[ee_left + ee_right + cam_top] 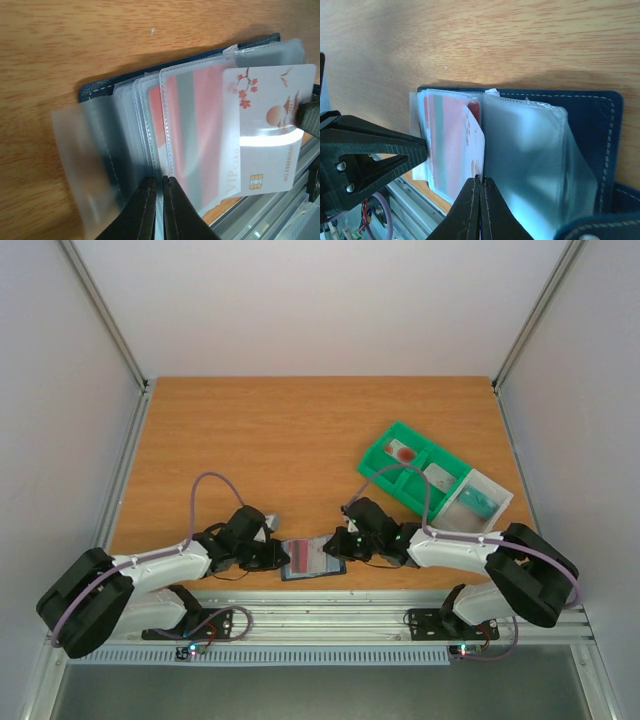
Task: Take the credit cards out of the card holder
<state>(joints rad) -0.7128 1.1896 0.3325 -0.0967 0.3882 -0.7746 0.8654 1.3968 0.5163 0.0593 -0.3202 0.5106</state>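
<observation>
Left wrist view, bottom edge: the left gripper [159,179] has its jaws drawn to a thin slit, pinching the lower edge of the clear sleeves [145,125] bound into the card holder [95,91]. A white credit card [272,125], printed with red blossom, a pagoda and a gold chip, stands halfway out of the front sleeve; its free end points to the right of this view, toward the right gripper. A dark finger touches that free end at the frame's right edge.

Right wrist view: the right gripper [479,180] has its jaws pressed together on the lower edge of the credit card, beside a fanned empty sleeve. This view shows the holder's open blue cover with pale stitching, and a finger of the left gripper touching the sleeves from the left.

Top view: only here is the layout shown. The card holder lies open at the near edge of the table [300,440], long axis left to right, directly between the two grippers. A green tray [385,462] holding loose cards [403,452] sits well apart, right rear.
</observation>
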